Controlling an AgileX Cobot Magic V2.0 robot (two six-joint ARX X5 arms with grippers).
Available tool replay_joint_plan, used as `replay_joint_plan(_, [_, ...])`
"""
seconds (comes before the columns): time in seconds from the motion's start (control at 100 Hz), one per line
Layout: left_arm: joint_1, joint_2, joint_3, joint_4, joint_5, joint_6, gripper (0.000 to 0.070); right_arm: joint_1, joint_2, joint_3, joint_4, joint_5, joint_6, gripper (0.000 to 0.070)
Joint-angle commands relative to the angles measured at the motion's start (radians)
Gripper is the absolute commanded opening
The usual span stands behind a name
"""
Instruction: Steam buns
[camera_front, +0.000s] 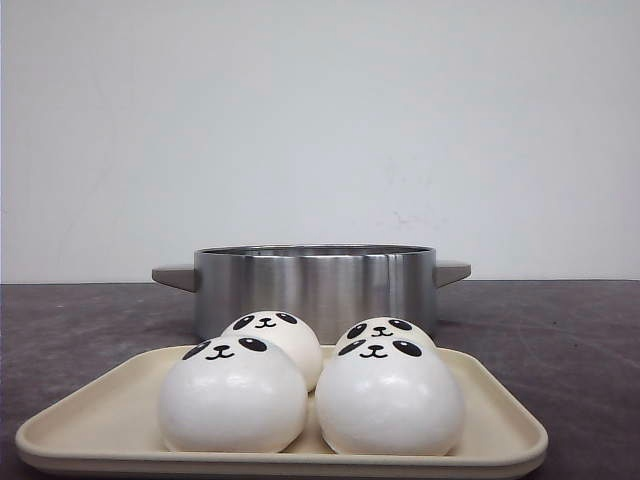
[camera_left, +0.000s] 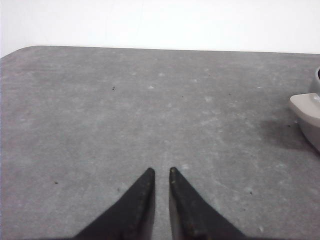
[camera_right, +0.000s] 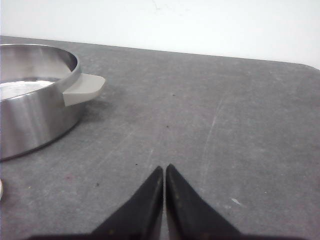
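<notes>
Four buns (camera_front: 311, 380) sit on a beige tray (camera_front: 100, 425) at the near edge of the dark gray table (camera_front: 560, 330), in 2 rows of 2: front pair touching each other, rear pair just behind and partly hidden. All faces point toward the front cam and tilt up a bit. Buns are round domes, flat side down, no clear long axis. Steel pot (camera_front: 315, 285) stands just behind the tray, open top, gray handles out to L and R.

Left gripper (camera_left: 161, 172) hangs over bare tabletop, tips nearly together w/ a thin gap, nothing between; a pot handle (camera_left: 306, 107) shows at the view's edge, well apart. Right gripper (camera_right: 164, 169) has its tips pressed together, empty, over bare table w/ the pot off to one side. Table's far edge meets a white wall (camera_front: 320, 120).
</notes>
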Motion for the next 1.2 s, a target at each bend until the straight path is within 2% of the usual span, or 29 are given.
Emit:
replay_joint_plan(0.0, [0.001, -0.001, -0.018, -0.003, 0.001, 0.014, 0.0017, 0.000, 0.000, -0.006, 0.010, 0.002, -0.007, 0.0001])
replay_joint_plan(0.52, [0.000, -0.001, -0.018, -0.002, -0.002, 0.015, 0.0017, 0.000, 0.000, -0.006, 0.011, -0.005, 0.000, 0.0001])
replay_joint_plan(0.56, [0.000, -0.001, -0.018, -0.002, 0.002, -0.011, 0.0017, 0.000, 0.000, -0.006, 0.012, -0.005, 0.000, 0.0000])
replay_joint_plan(0.62, [0.000, -0.001, -0.018, -0.002, 0.030, -0.103, 0.0017, 0.000, 0.000, -0.006, 0.040, -0.005, 0.011, 0.0001])
replay_joint_plan(0.75, [0.000, -0.001, -0.003, -0.002, 0.074, -0.306, 0.0017, 0.000, 0.000, -0.006, 0.140, -0.006, 0.104, 0.0000])
replay_joint_plan(0.86, [0.000, -0.001, 0.016, -0.002, 0.111, -0.453, 0.0016, 0.000, 0.000, -0.005, 0.213, -0.006, 0.307, 0.0001])
replay_joint_plan(0.92, [0.000, -0.001, 0.026, -0.002, 0.151, -0.504, 0.0016, 0.000, 0.000, -0.003, 0.242, -0.013, 0.421, 0.0000])
replay_joint_plan(0.97, [0.000, -0.001, 0.042, -0.002, 0.203, -0.534, 0.0012, 0.000, 0.000, 0.004, 0.266, -0.023, 0.512, 0.0000])
replay_joint_plan(1.03, [0.000, -0.001, 0.074, -0.003, 0.273, -0.553, 0.0012, 0.000, 0.000, 0.029, 0.276, -0.051, 0.580, 0.0000])
replay_joint_plan(1.11, [0.000, 0.010, 0.140, -0.019, 0.344, -0.549, 0.0014, 0.000, 0.001, 0.095, 0.248, -0.095, 0.593, 0.0000])
replay_joint_plan(1.19, [-0.001, 0.039, 0.239, -0.075, 0.364, -0.511, 0.0014, 0.000, 0.019, 0.192, 0.177, -0.114, 0.566, 0.0000])
